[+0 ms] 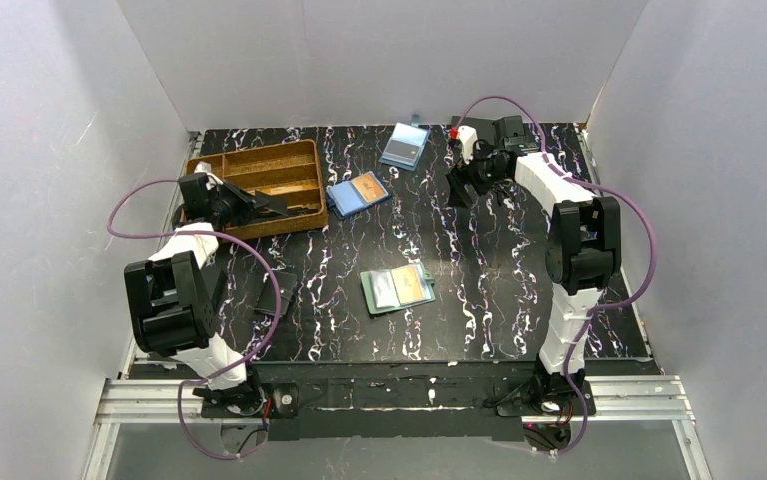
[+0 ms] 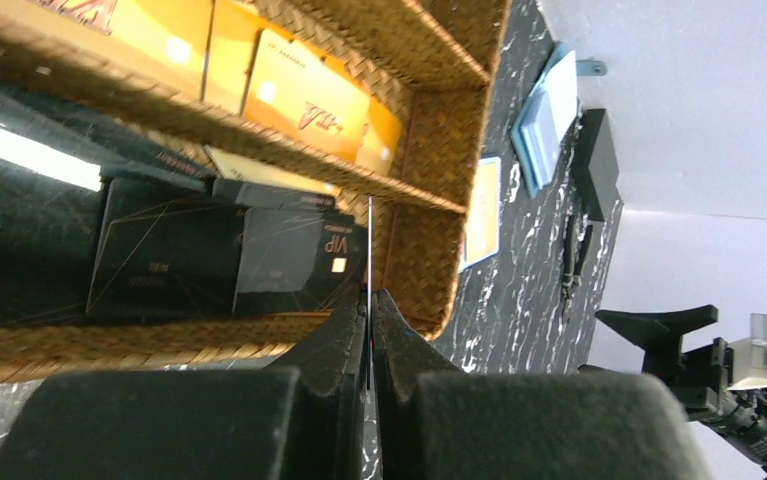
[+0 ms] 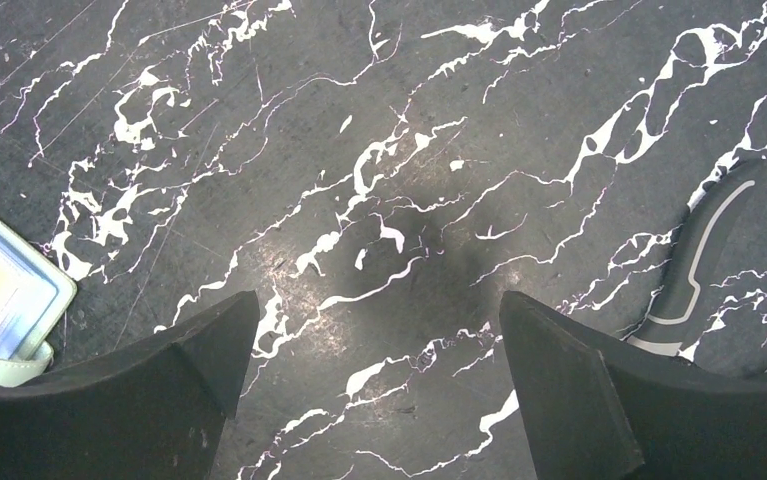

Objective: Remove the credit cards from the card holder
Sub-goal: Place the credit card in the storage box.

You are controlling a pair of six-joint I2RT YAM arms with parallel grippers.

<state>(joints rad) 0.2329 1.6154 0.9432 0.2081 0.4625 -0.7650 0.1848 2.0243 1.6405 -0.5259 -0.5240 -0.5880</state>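
Mid-table, teal card holder (image 1: 397, 290), left end effector (image 2: 370, 300) pinching card (image 2: 369, 240), right end effector (image 3: 379, 340) spread.

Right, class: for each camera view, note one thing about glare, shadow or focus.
Left wrist: a white strip of glare on the dark cards in the woven tray; the left gripper, shut on a thin card, looks soft. Right wrist: a soft shadow on the table below the open right gripper. Top external: even light, no hard shadows.

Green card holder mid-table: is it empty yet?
Not empty: a pale card and an orange card lie within the outline of the card holder.
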